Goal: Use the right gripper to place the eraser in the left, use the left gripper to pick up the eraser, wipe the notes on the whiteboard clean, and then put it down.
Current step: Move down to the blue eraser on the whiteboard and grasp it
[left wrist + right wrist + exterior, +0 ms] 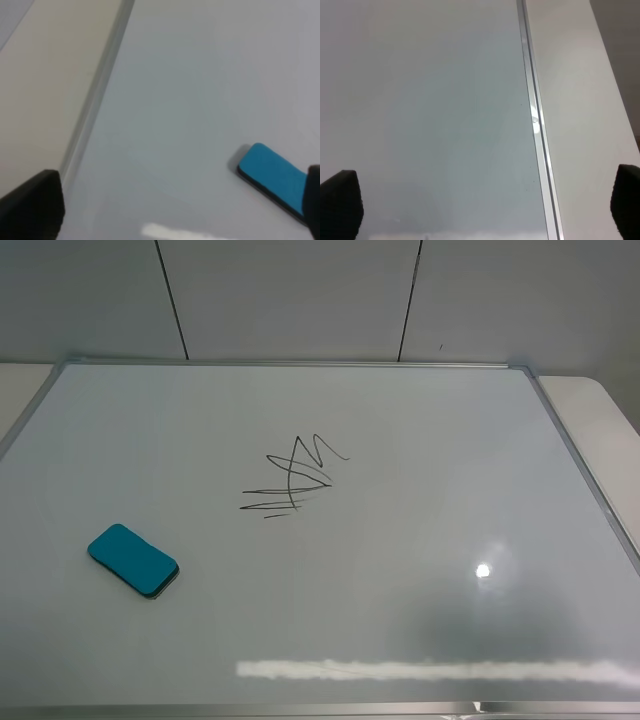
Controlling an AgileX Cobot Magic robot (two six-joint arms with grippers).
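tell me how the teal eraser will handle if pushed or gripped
The eraser lies flat and low, so it probably won't roll or tip. The whiteboard is glossy, so a push would likely slide it. It looks small, with a dark underlayer, so it is probably light and slightly squashy.

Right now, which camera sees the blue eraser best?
The high view: the whole eraser lies on the whiteboard. The left wrist view cuts off one end; the right wrist view misses it entirely.
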